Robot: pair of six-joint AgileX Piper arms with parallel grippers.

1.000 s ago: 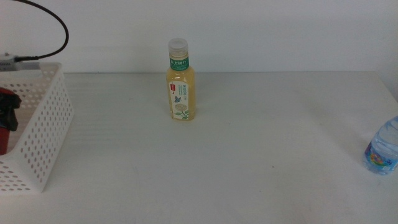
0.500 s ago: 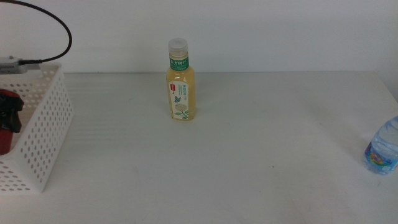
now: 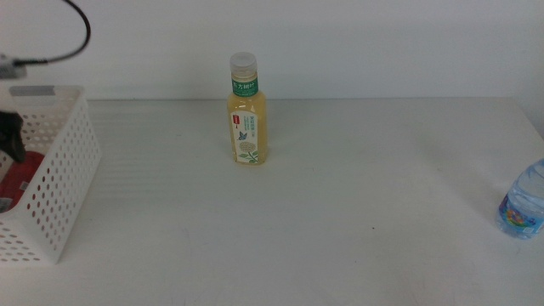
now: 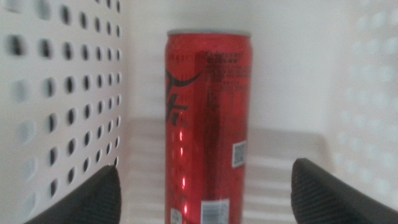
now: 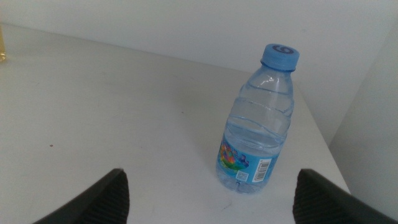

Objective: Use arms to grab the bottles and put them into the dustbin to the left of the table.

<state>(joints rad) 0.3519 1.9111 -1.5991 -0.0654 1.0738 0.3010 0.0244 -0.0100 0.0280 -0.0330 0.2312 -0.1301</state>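
Observation:
The red can (image 4: 208, 124) is inside the white perforated dustbin (image 3: 59, 170). Its red shows low through the holes (image 3: 21, 183). My left gripper (image 4: 205, 171) is open above it, jaws spread wide and clear of the can. In the middle view it appears only as a dark shape (image 3: 10, 136) over the bin. The pale-yellow bottle (image 3: 246, 115) stands upright at the back middle of the table (image 3: 340, 212). The small blue-capped water bottle (image 5: 258, 124) stands at the table's right edge (image 3: 523, 204). My right gripper (image 5: 211, 176) hangs open short of it, touching nothing.
A black cable (image 3: 72, 34) arcs over the bin at the top left. The bin's walls (image 4: 62, 93) close in tightly around the left gripper. The table's right edge runs just past the water bottle.
The red can has been let go and now lies lower in the bin. The left gripper has opened and risen a little. The other two bottles have not moved.

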